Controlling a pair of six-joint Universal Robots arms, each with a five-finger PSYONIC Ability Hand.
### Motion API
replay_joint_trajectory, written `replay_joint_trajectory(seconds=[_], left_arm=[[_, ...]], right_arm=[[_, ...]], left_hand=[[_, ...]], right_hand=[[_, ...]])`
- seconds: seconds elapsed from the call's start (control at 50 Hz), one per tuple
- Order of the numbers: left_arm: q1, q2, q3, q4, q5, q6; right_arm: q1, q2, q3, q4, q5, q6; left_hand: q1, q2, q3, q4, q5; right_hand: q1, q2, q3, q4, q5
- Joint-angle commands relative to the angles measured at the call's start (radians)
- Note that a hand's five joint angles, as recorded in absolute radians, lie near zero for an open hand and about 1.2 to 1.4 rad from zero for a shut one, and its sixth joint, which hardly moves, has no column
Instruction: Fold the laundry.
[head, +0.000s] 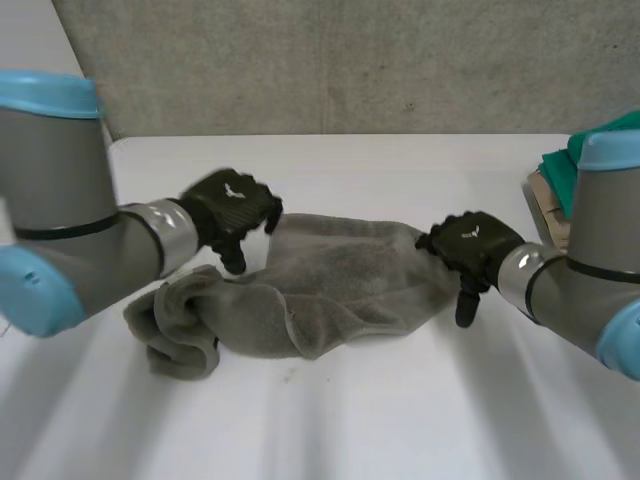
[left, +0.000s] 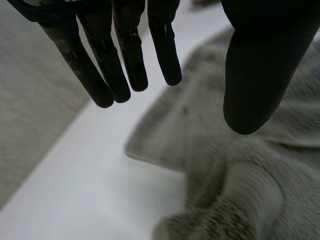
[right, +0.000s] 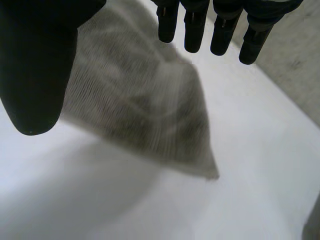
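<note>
Grey terry-cloth towel (head: 340, 285) lay crumpled near the middle of the white table (head: 400, 420), unfolded. Its left end was bunched into a thick rolled lump; its right end tapered toward a corner.

Left hand (head: 228, 210) was over the towel's far left part, beside the bunched end. In the left wrist view its fingers (left: 125, 55) were straight and spread well apart from the thumb (left: 255, 65), with nothing between them. The towel lay below the thumb and bare table below the fingertips. Contact with the cloth could not be told.

Right hand (head: 468, 243) was at the towel's right end. In the right wrist view its fingers (right: 222, 25) were straight and set wide from the thumb (right: 40, 60), holding nothing. The towel's pointed corner lay flat on the table beneath the palm, clear of the fingertips.

Green folded cloth (head: 556, 172) sat on a beige flat object (head: 548, 205) at the table's far right edge, well apart from the towel. Grey rough wall (head: 350, 60) stood behind the table.
</note>
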Motion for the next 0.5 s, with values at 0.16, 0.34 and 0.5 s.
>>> replay_joint_trajectory(seconds=[0.16,0.34,0.5], left_arm=[[-0.064,-0.225,0.161,-0.142,-0.155,0.118],[-0.074,-0.130,0.100,-0.053,-0.182,0.094],[-0.084,0.117,0.036,0.002,-0.213,-0.003]], right_arm=[[-0.062,0.014,0.121,-0.121,-0.030,-0.083],[-0.070,0.025,0.135,-0.143,-0.027,-0.070],[-0.052,0.022,0.098,-0.131,-0.021,0.188]], left_hand=[[0.354,0.361,0.361,0.358,0.361],[0.765,0.772,0.773,0.769,0.772],[0.765,0.772,0.773,0.769,0.772]], right_hand=[[-0.020,-0.011,-0.014,-0.023,-0.004],[-0.026,-0.017,-0.020,-0.029,-0.010],[-0.067,-0.058,-0.061,-0.070,-0.051]])
